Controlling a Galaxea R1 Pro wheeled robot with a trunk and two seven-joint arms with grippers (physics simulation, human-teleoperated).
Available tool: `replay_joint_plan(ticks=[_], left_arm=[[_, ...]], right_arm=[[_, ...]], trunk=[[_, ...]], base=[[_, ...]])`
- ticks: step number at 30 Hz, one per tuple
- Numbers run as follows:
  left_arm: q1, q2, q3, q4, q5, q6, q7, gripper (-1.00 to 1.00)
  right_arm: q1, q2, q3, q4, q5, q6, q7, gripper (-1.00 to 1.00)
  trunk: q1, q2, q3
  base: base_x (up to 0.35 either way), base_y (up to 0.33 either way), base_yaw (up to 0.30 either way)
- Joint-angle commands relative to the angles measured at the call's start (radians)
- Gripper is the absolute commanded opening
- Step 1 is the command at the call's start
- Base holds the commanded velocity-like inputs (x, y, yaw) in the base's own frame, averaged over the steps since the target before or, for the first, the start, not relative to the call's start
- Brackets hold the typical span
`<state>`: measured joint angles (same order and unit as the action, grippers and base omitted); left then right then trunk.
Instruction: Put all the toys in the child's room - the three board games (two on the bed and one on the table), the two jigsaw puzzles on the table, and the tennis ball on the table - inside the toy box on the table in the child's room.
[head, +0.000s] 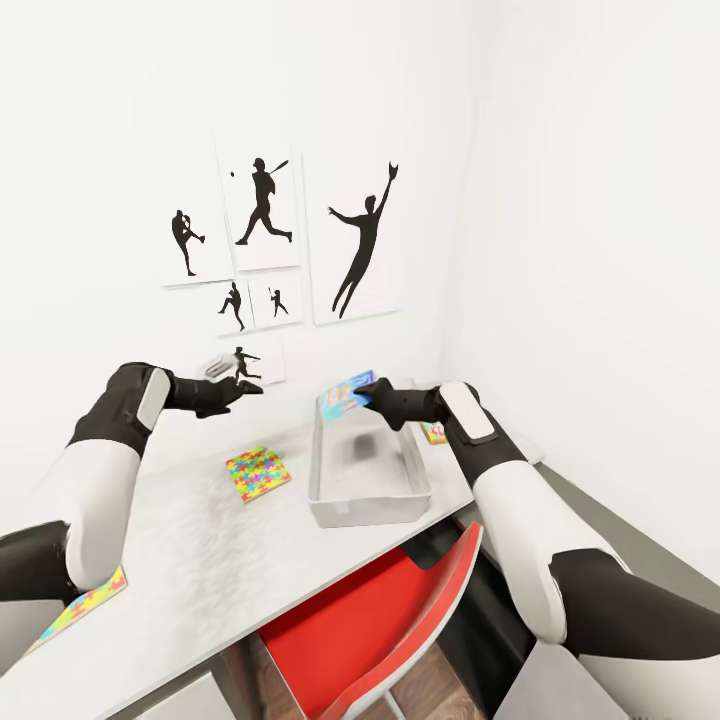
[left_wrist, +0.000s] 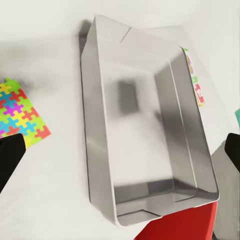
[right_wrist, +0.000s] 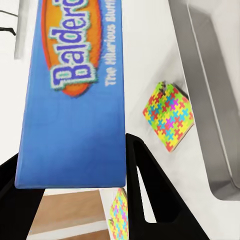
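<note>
Blue board game held over the toy box, ready to drop.

From the left: one jigsaw puzzle (head: 82, 603) lies at the near left edge of the surface (head: 190, 560), a second jigsaw puzzle (head: 258, 472) sits just left of the toy box (head: 367, 510), and the left end effector (head: 240, 388) hovers empty above the surface, fingers apart. The right end effector (head: 364, 393) is closed on the blue board game (head: 346, 394), above the far end of the empty toy box. Another board game (head: 434, 432) lies just right of the box. The step in hand looks like depositing this game; next, lower it inside the walls and release.
</note>
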<state>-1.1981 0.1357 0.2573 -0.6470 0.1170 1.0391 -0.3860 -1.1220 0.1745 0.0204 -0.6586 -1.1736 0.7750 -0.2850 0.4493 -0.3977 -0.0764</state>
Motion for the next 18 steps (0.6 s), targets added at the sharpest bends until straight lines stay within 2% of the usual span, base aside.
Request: replay_joint_plan(ticks=[1,9,18], left_arm=[[-0.001,0.0,0.006,0.0,0.007,0.007,0.002,1.0],[-0.001,0.002,0.02,0.001,0.006,0.007,-0.052,1.0],[-0.001,0.002,0.02,0.001,0.006,0.007,-0.065,1.0]], right_arm=[[-0.003,0.0,0.003,-0.001,-0.009,0.002,-0.01,-1.0],[-0.011,0.0,0.01,-0.004,-0.011,0.011,-0.008,-1.0],[-0.012,0.0,0.012,-0.009,-0.009,0.013,-0.008,-1.0]], trunk=[[0.001,-0.002,-0.002],[0.001,-0.002,-0.002],[0.001,-0.002,-0.004]], base=[[0.0,0.0,0.0],[0.0,0.0,0.0],[0.0,0.0,0.0]])
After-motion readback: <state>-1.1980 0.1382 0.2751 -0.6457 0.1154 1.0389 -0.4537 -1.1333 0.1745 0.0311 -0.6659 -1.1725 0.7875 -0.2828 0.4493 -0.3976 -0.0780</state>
